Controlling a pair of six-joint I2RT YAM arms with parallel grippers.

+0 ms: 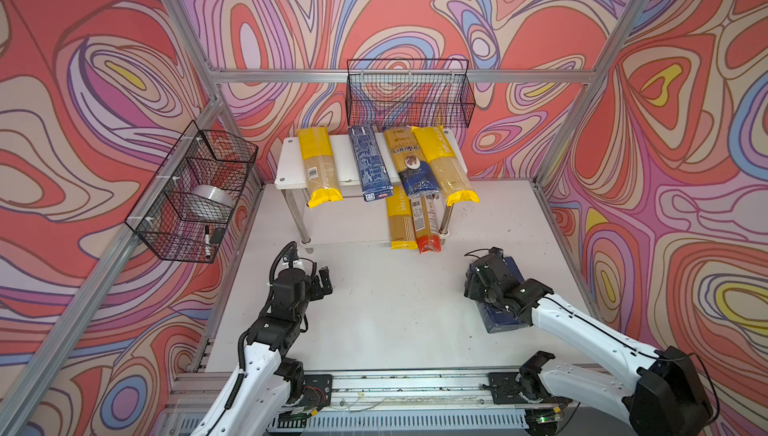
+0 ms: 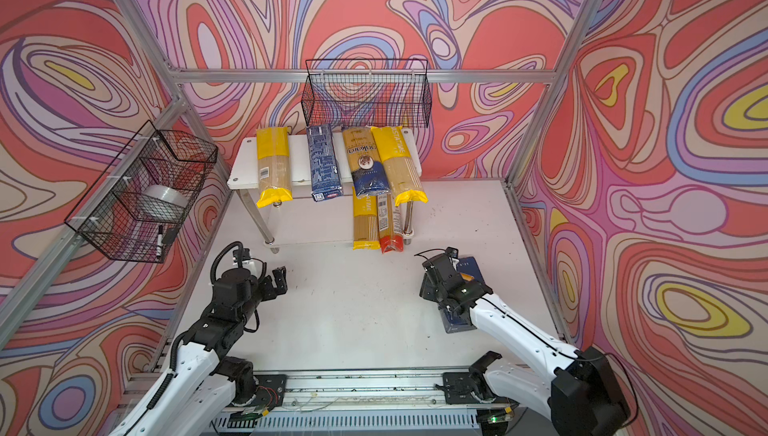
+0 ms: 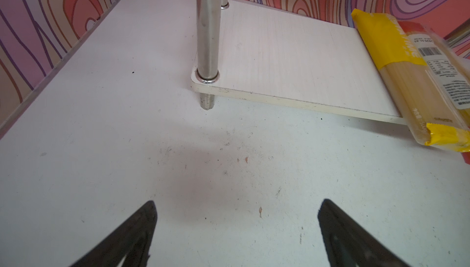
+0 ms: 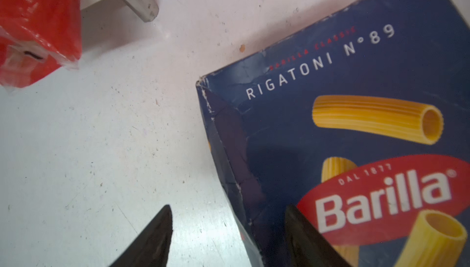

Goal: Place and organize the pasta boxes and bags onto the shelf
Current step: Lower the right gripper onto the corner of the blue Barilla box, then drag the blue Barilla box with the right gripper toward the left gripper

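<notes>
Read a top view as a dial, with 12 o'clock at the back wall. The white worktop point(image 1: 395, 313) carries the shelf point(image 1: 288, 163) at its 12 o'clock edge. Six packs already lie on the shelf, four across the upper tier and two on the right half of the lower tier. All have their long axes running 12 to 6 and their near ends overhanging. The left half of the lower tier point(image 3: 279, 49) is bare.

The rigatoni box point(image 4: 356, 80) is the one pack off the shelf. It lies flat, printed face up, on the worktop at about 4 o'clock near the right edge. Its long axis runs roughly 12 to 6, leaning slightly toward 11. From the box, the bare shelf space lies at about 11 o'clock. The red-ended bag point(image 4: 38, 24) is the nearest shelved pack and does not touch the box.

The right pincer point(image 4: 227, 209) hangs over the box's 9 o'clock long edge, spread and pinching nothing. One finger is above the printed face, the other above bare worktop beside it. Whether either touches the card cannot be told. It sits off-centre, so I judge a grip would need that edge or a shift toward 3 o'clock.

The left pincer point(image 3: 237, 202), also spread and empty, hovers at about 8 o'clock, well apart from the box. The right arm is plainly nearer.
</notes>
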